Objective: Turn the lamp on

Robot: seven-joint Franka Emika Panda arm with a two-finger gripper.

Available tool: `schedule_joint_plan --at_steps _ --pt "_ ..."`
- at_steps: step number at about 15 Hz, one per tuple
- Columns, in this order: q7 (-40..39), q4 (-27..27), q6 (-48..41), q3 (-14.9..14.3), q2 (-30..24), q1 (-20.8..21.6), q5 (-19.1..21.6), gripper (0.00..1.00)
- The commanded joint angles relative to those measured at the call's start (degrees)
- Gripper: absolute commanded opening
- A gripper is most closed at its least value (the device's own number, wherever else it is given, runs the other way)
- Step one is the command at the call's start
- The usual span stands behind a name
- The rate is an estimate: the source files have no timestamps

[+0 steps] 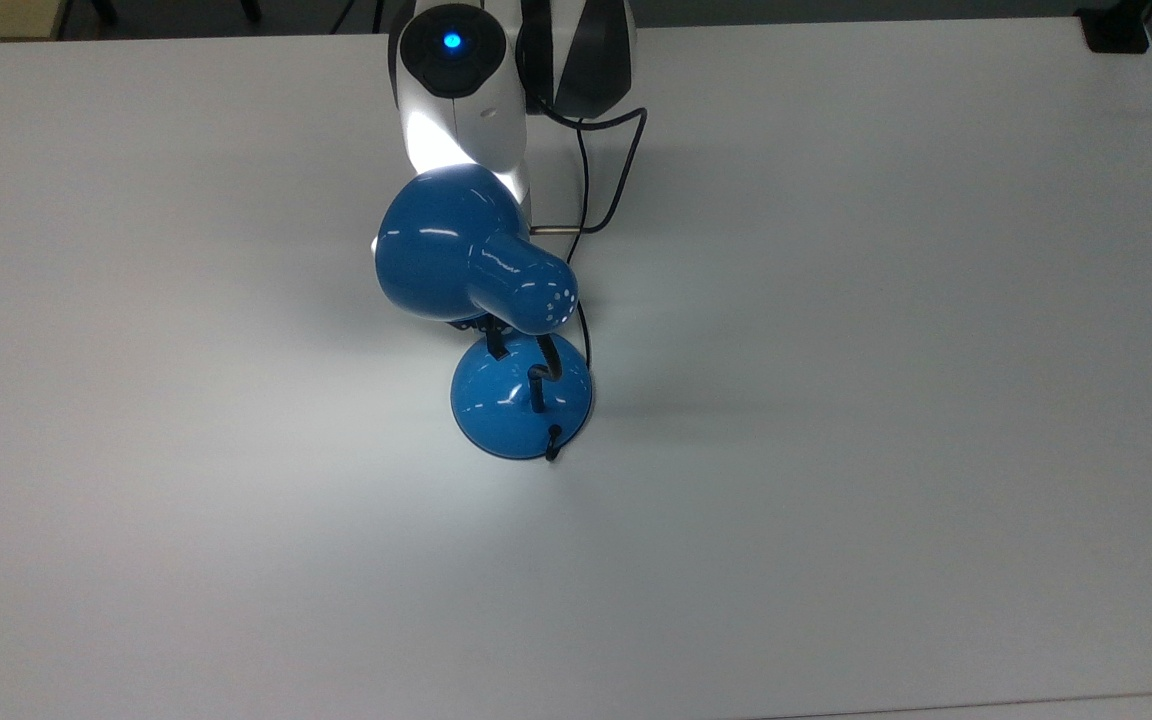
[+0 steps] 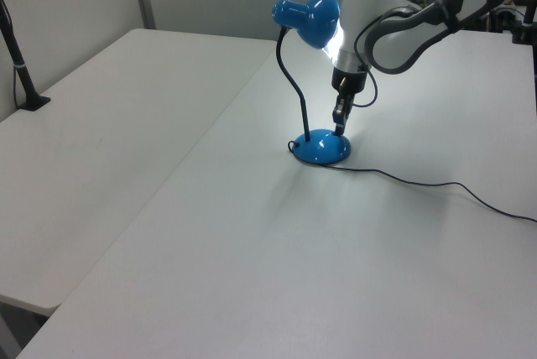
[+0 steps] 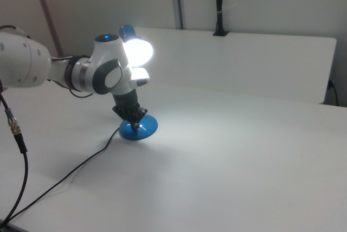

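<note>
Gripper point(image 2: 339, 127) is down at the lamp's base point(image 2: 321, 150) in the left view, its tip at the top of the blue dome on the side away from the neck point(image 2: 294, 82). Whether it actually presses there can't be made out, but it is closed.

The lamp point(image 1: 456, 250) is lit. The right view makes that plainest: the mouth of the shade point(image 3: 138, 50) glows white just above the gripper point(image 3: 136, 122), and it throws bright light onto the arm's point(image 3: 32, 64) white casing. The top view gives none of that glare head-on. There the back of the blue shade sits over most of the gripper, with a pale wash of light on the table point(image 1: 836, 400) around the base point(image 1: 506, 410) and small vent holes shining white at the narrow end of the shade.

The left view alone shows the whole curve of the black neck, rising from the base just beside the gripper and bending over to carry the shade above it. It also shows the cord point(image 2: 419, 181) running away from the base across the white table toward the left view's right. In the right view the cord point(image 3: 81, 167) trails from below the gripper toward the right view's lower left.

Up on the arm, 1 small blue light point(image 1: 451, 41) shines in the top view, straight above the shade in the picture.

The base sits flat on the table, directly under the gripper.
</note>
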Motion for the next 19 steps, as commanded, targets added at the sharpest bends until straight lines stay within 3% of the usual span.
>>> schedule_joint_plan --at_steps 1,9,14,15,16,17,18,19 --pt "-4.7 -0.4 -13.1 0.0 -5.1 -0.4 -1.7 0.0" --pt "-8.7 -0.4 -29.9 0.0 -14.8 -2.5 -2.7 0.0" --pt "-9.0 -0.3 -32.0 -0.1 -22.0 -5.3 -2.4 0.01" --pt "-9.0 -0.1 -32.0 0.0 -23.0 -5.7 -2.1 0.07" --pt "-8.9 0.6 -32.0 -0.1 -23.6 -6.1 -2.0 0.19" --pt "-8.7 1.7 -32.1 -0.1 -23.7 -6.4 -1.9 0.43" --pt "-8.6 2.9 -32.6 -0.1 -23.7 -6.4 -1.9 0.59" --pt "-8.2 4.9 -33.8 -0.2 -23.7 -6.4 -1.8 1.0"
